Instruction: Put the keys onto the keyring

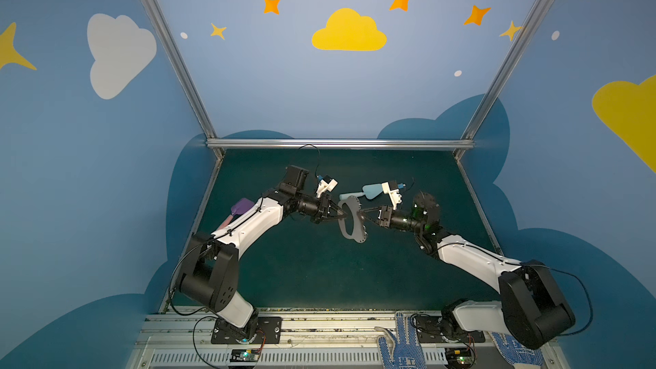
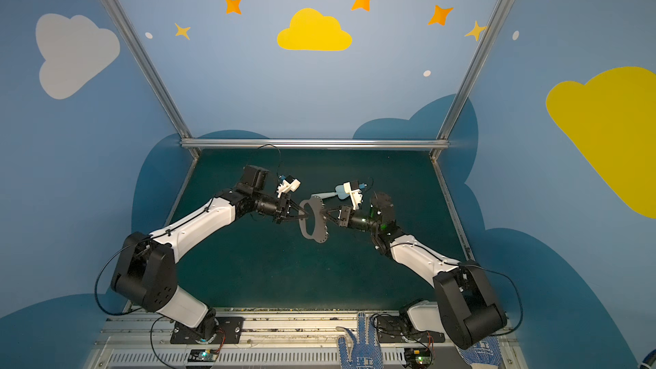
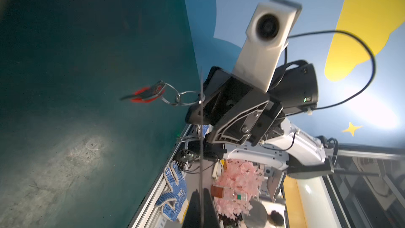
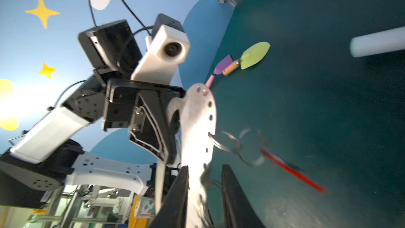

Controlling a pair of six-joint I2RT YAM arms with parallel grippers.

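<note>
Aloft, the left end effector (image 1: 341,215) clamps the flat grey oblong keyring plate (image 4: 197,117); the right end effector (image 4: 206,168) stands apart around its edge, where small silver red-tagged keys (image 3: 149,94) hang from rings (image 3: 178,98).

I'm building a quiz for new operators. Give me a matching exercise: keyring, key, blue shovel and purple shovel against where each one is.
Things: 1 keyring; 2 key; 3 blue shovel; 4 purple shovel.
Places: A on the table near its left side; B held in the air by the left gripper; C hanging from linked rings on the keyring's edge; D on the table, farther back than the right gripper.
Pairs: 1-B; 2-C; 3-D; 4-A.
</note>
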